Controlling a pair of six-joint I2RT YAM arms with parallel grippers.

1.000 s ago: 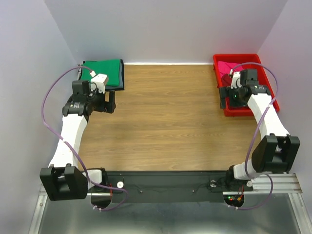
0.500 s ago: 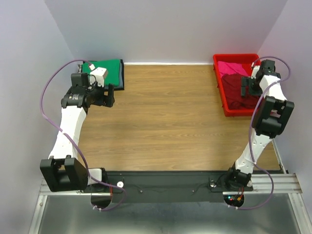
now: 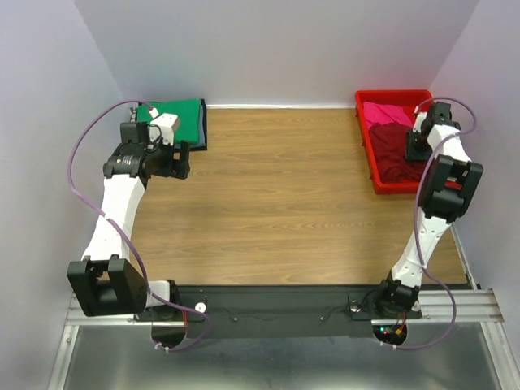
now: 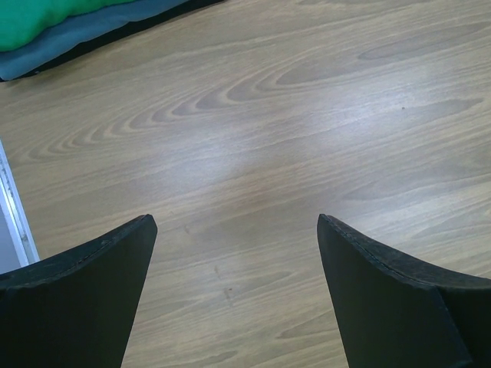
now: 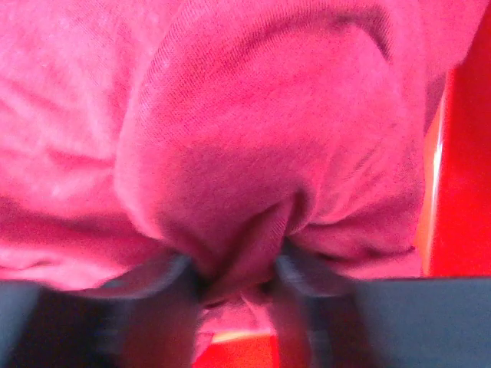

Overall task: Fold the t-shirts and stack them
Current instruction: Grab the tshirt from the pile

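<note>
The bright pink t-shirt (image 3: 382,112) lies crumpled at the back of the red tray (image 3: 390,93), with the dark red t-shirt (image 3: 394,154) in front of it. My right gripper (image 3: 413,146) reaches down into the tray. In the right wrist view the gripper (image 5: 234,272) pinches a bunched fold of the dark red t-shirt (image 5: 253,115). A folded green t-shirt (image 3: 175,118) rests on a dark grey one (image 4: 77,50) at the back left. My left gripper (image 3: 183,161) hangs open over bare wood (image 4: 234,253), just in front of that stack.
The red tray's wall (image 5: 460,153) stands close to the right of the pinched cloth. Grey walls close in the table at the back and both sides. Wooden tabletop (image 3: 284,187) stretches between the stack and the tray.
My right arm reached down into the tray, and its fingers closed on the dark red cloth. The left arm drew slightly back towards the stack.
</note>
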